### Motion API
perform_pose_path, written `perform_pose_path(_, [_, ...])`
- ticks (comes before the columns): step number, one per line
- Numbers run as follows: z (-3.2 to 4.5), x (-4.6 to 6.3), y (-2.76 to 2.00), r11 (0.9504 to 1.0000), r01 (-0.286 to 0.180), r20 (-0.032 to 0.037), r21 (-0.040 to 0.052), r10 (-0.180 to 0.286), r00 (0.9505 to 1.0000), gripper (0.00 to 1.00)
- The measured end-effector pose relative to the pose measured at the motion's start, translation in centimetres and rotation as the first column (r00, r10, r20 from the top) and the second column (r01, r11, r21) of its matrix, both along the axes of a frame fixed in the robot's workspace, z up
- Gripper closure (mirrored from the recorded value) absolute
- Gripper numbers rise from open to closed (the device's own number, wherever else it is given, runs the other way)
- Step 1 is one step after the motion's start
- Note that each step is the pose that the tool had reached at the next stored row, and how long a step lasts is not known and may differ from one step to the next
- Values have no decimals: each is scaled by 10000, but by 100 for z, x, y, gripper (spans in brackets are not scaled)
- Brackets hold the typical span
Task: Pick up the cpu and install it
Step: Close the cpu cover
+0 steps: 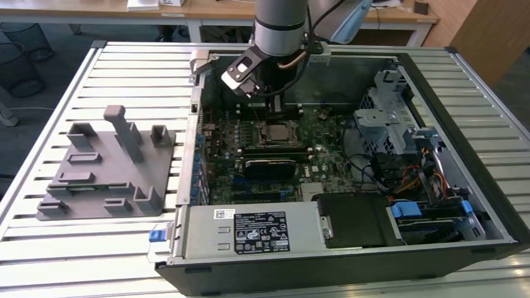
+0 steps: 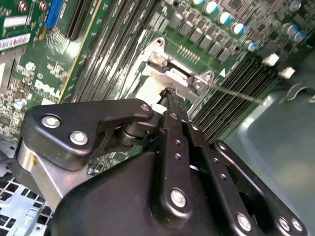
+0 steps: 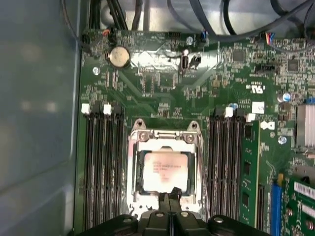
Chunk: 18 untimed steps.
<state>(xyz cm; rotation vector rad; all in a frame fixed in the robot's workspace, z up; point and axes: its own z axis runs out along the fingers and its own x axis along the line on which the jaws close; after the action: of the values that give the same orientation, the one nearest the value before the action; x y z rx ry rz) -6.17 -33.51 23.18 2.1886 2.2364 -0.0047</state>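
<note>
The cpu (image 3: 166, 171), a small square chip with a silvery top, lies flat inside the dark socket's metal frame (image 3: 164, 136) on the green motherboard. In the second wrist view the cpu (image 2: 146, 91) shows as a pale patch beside the frame (image 2: 173, 74). My gripper (image 3: 171, 198) hangs just above the chip's edge, its two black fingers pressed together with nothing between them; its tip (image 2: 168, 93) points at the socket. In the exterior view the gripper (image 1: 267, 102) reaches down into the open computer case just behind the socket (image 1: 276, 131).
Memory slots flank the socket, and one holds a long green memory stick (image 3: 247, 169). A grey plastic fixture (image 1: 103, 167) stands on the slatted table at the exterior view's left. The case holds a drive cage (image 1: 385, 118), cables (image 1: 406, 180) and a power supply (image 1: 248, 230).
</note>
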Motion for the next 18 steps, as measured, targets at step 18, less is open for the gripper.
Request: perform_pose_path(18, [-226, -74, -1, 10000, -2, 0, -2, 2, 10000, 89])
